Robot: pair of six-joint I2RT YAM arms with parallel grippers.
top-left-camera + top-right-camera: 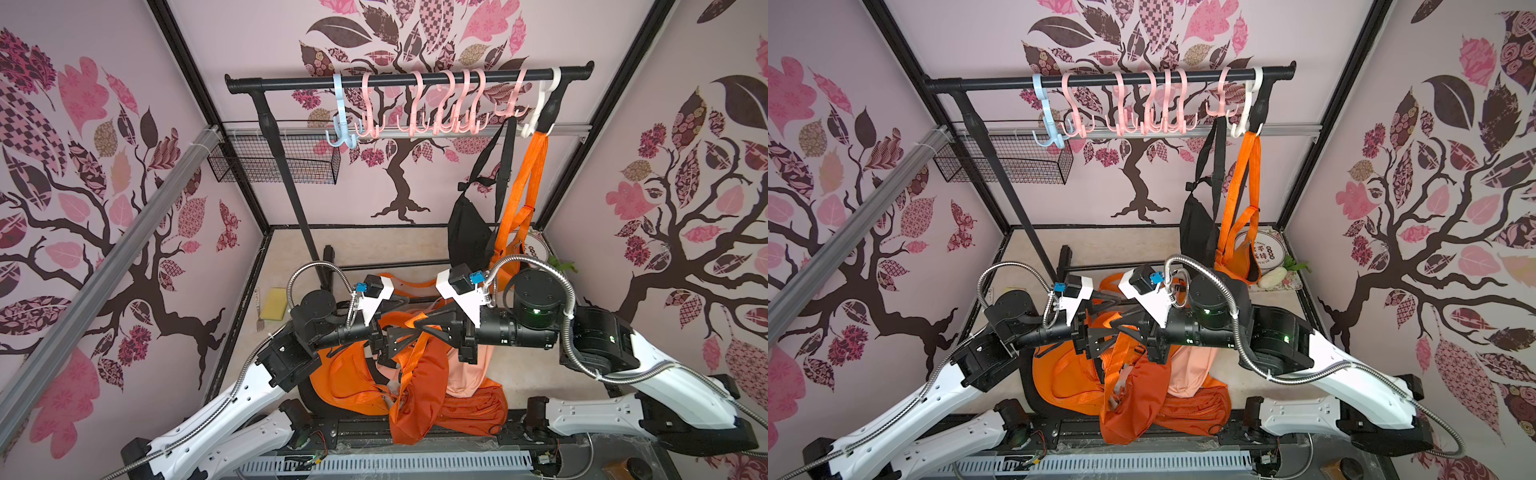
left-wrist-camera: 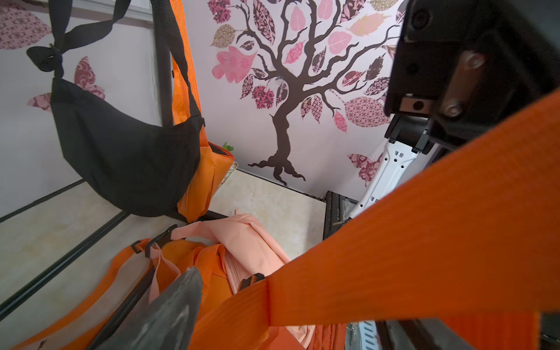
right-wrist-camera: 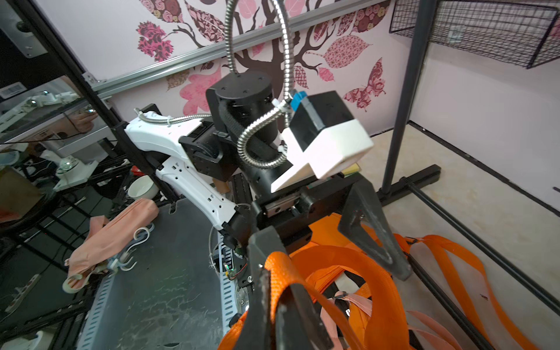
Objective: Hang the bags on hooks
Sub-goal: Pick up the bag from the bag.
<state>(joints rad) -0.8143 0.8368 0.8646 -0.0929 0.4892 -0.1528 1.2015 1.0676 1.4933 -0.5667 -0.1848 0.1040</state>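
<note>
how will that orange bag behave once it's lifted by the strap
Probably floppy: the orange strap folds limply over the right gripper, shut on it. The orange bag looks crumpled and soft, so likely light, sagging and swinging. The peach bag lies among the orange straps and might snag.

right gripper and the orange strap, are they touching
Touching. The right wrist view shows the right gripper shut on the orange strap, which is pinched between its fingers.
</note>
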